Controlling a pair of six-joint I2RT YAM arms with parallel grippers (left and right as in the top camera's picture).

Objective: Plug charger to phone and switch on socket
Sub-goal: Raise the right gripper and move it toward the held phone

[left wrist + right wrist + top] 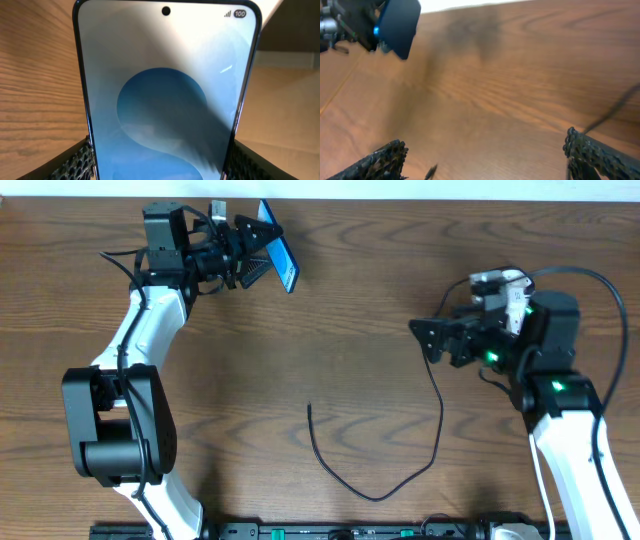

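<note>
Phone is picked up, but nothing is plugged in yet.

The left gripper (255, 256) is clamped on the sides of the phone (283, 266) and holds it up off the tabletop (330, 330), near the far edge, with the blue screen lit. The right gripper (428, 340) is spread wide apart and holds nothing. The charger (378, 496) lies in a loose loop in the middle of the tabletop. Its small plug end (310, 409) rests well apart from the phone. So the first bit, lifting the phone, looks done. What is left: pick up the plug end, push it into the phone, then switch on the socket. The socket shows partly behind the right gripper. The charger's other end runs up toward the right gripper, but where it goes is hard to see.
</note>
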